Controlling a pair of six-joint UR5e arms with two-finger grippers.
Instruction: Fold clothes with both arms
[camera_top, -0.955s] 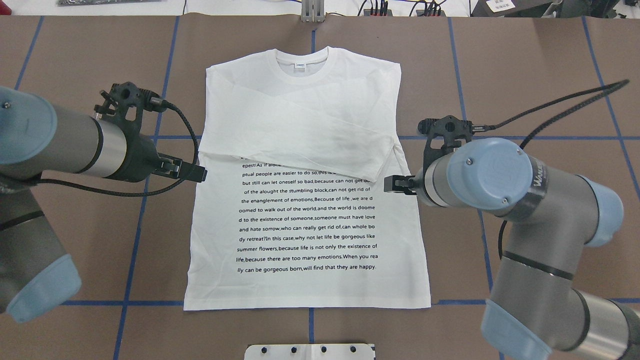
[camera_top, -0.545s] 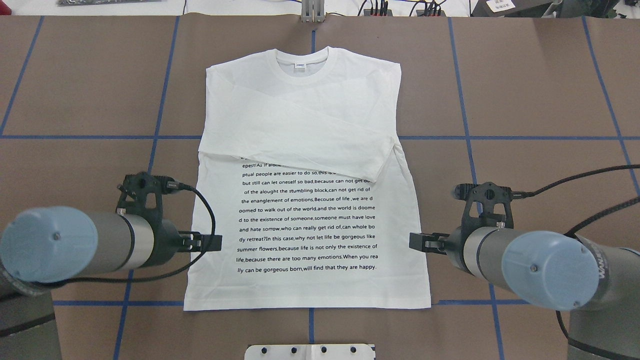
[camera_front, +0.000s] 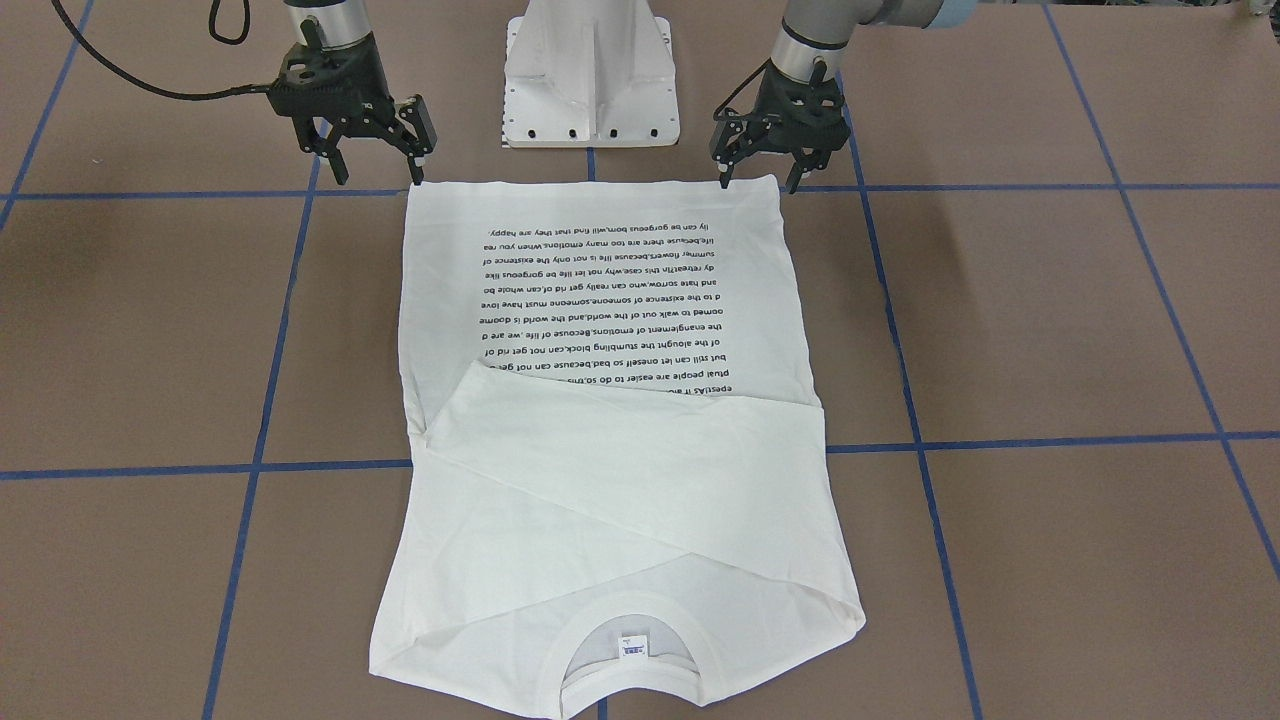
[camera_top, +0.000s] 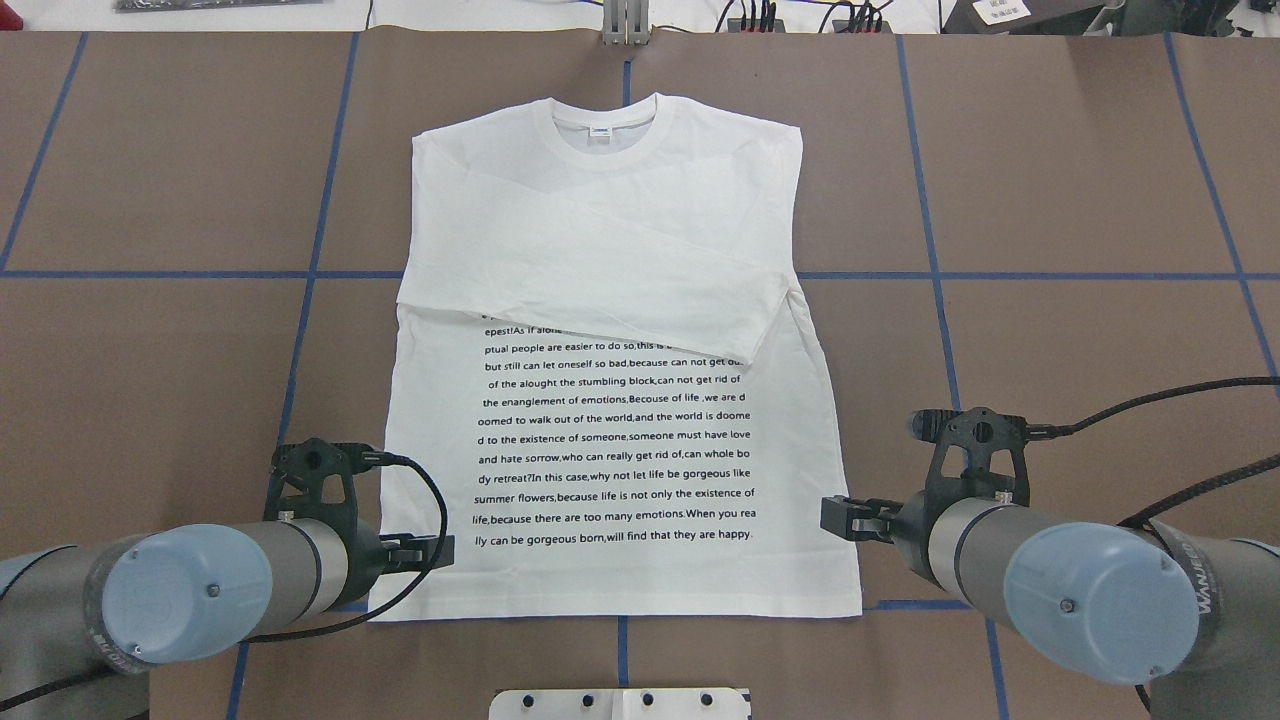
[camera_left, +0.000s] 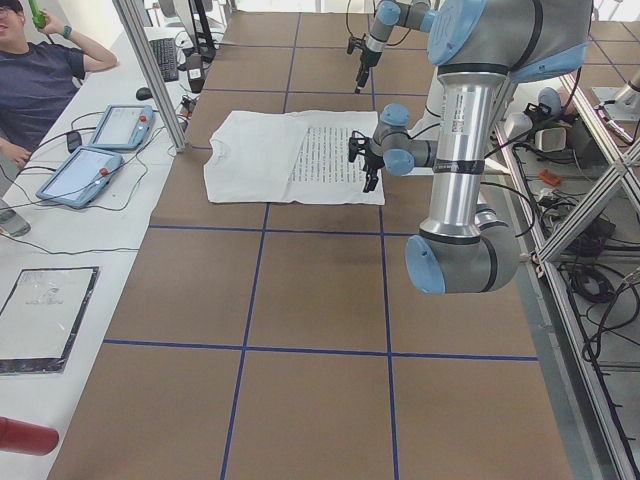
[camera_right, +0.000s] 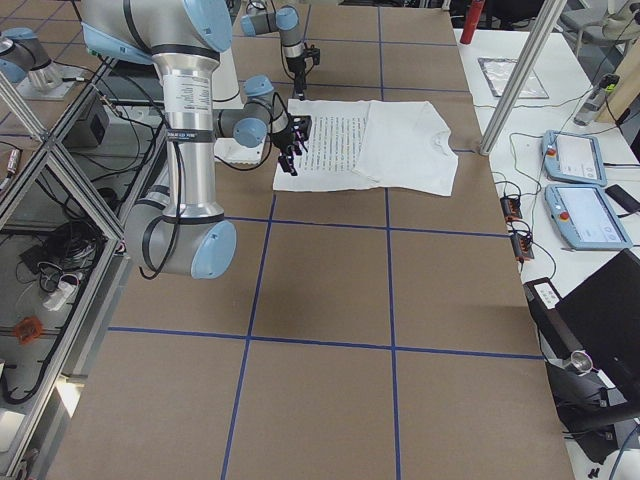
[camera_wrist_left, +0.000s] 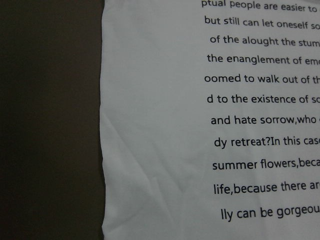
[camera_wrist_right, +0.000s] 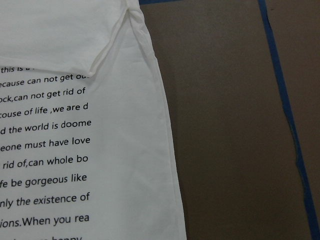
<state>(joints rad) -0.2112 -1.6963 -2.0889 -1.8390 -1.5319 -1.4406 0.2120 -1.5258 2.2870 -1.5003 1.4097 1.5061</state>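
The white T-shirt (camera_top: 610, 230) lies flat on the table (camera_top: 1080, 180), collar at 12 o'clock, sleeves folded across its chest, with the left claw (camera_front: 758, 184) at its 7 o'clock hem corner and the right claw (camera_front: 378, 178) at 5 o'clock, both spread wide.

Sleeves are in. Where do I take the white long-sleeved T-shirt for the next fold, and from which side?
Pinch the white long-sleeved T-shirt at its two hem corners, left gripper on one, right gripper on the other, coming down from above. The hem lies flat, and both open grippers hang by those corners.
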